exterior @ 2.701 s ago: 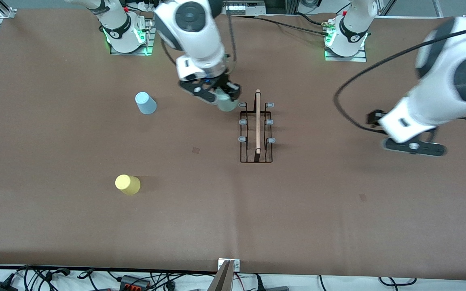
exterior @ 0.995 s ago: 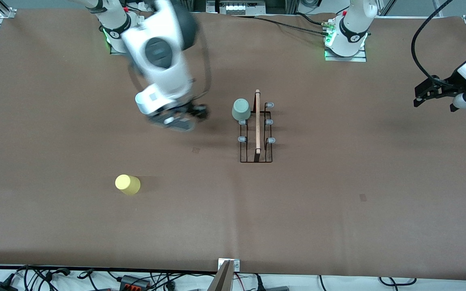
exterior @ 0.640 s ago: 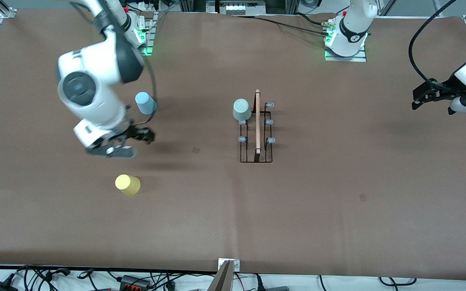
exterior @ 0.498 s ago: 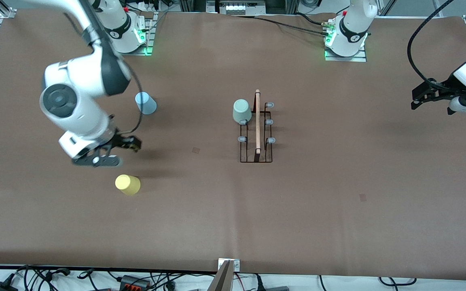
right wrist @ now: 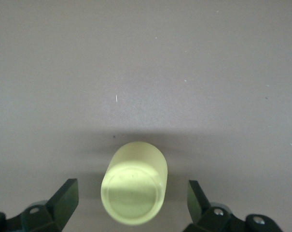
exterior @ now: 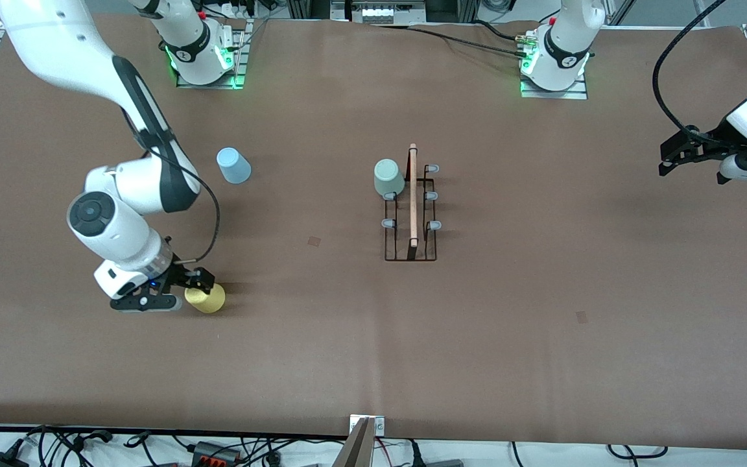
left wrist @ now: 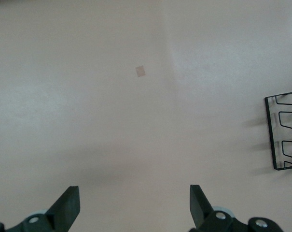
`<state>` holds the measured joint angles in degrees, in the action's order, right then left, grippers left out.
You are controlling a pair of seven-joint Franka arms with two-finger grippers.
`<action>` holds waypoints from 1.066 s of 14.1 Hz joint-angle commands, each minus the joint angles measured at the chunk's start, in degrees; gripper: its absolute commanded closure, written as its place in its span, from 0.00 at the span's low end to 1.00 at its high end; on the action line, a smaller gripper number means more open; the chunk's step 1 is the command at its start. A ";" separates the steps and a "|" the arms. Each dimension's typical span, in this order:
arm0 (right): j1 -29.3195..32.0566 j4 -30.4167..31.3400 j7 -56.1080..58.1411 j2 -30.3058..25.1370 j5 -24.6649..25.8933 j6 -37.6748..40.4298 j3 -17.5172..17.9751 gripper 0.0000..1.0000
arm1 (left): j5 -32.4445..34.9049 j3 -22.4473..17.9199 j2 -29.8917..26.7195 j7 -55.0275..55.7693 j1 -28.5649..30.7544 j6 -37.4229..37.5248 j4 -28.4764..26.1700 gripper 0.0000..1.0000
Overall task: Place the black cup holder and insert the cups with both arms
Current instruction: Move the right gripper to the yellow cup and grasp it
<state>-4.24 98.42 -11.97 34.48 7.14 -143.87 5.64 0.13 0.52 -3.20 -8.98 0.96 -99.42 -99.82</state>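
The black cup holder (exterior: pixel 411 214) stands mid-table, wooden rod on top. The pale grey-green cup (exterior: pixel 388 177) sits upside down on one of its pegs, toward the robots' bases. The light blue cup (exterior: pixel 233 165) stands toward the right arm's end. The yellow cup (exterior: pixel 206 298) stands nearer the front camera. My right gripper (exterior: pixel 192 290) is coming down above the yellow cup, open, with the cup (right wrist: pixel 134 188) not yet between its fingers (right wrist: pixel 63 200). My left gripper (exterior: pixel 670 157) waits open and empty over the left arm's end. A corner of the holder (left wrist: pixel 283 130) shows in the left wrist view.
Two small tape marks lie on the brown table cover, one (exterior: pixel 314 240) beside the holder and one (exterior: pixel 581 316) nearer the front camera. Cables and plugs run along the table's front edge (exterior: pixel 218 447). The arm bases (exterior: pixel 555 65) stand along the table's back edge.
The right gripper left the grey-green cup on a holder peg, swung past the blue cup and is coming down toward the yellow cup. The left arm drew back to its end and holds still.
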 commanded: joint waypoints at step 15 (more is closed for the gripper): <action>-9.44 -1.90 -11.97 -9.24 0.85 16.65 1.12 0.91 | 0.40 0.01 0.39 0.02 -0.17 0.37 1.03 0.00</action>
<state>-8.45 96.48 -16.28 30.66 7.27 -133.79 6.86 0.13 0.52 -3.20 -8.98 0.96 -99.42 -99.82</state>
